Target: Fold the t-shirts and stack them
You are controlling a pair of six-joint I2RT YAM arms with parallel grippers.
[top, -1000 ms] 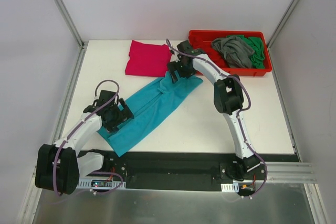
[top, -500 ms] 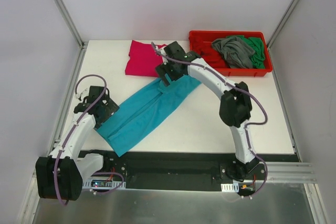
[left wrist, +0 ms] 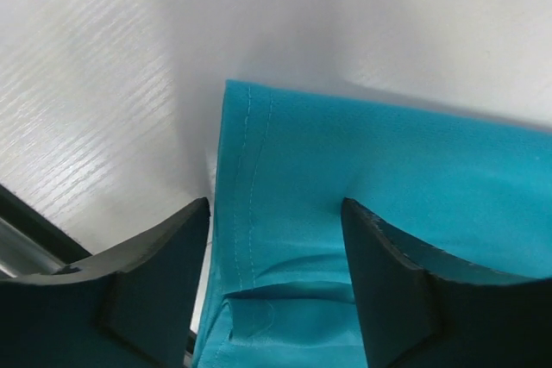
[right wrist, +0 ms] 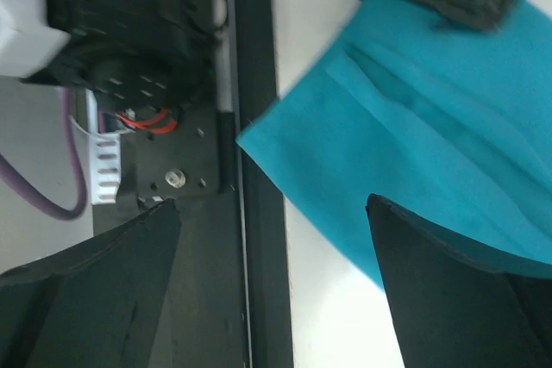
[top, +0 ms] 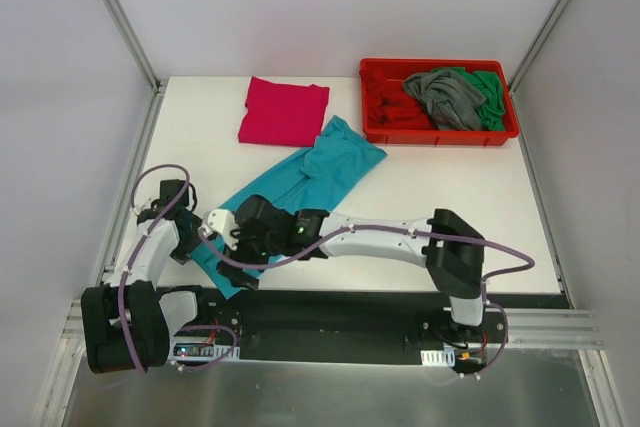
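Our left pincer and right pincer gape over the teal shirt; a shallow pinch could miss the lower layer.

Lab test cell: white panels, aluminium frame, white table.

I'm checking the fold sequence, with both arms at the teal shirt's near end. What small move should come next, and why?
Probably close the left gripper on the teal shirt. Its jaws stand open with the stitched hem edge running between them, and the right gripper hangs open over the other near corner, so a grip seems the step before lifting.
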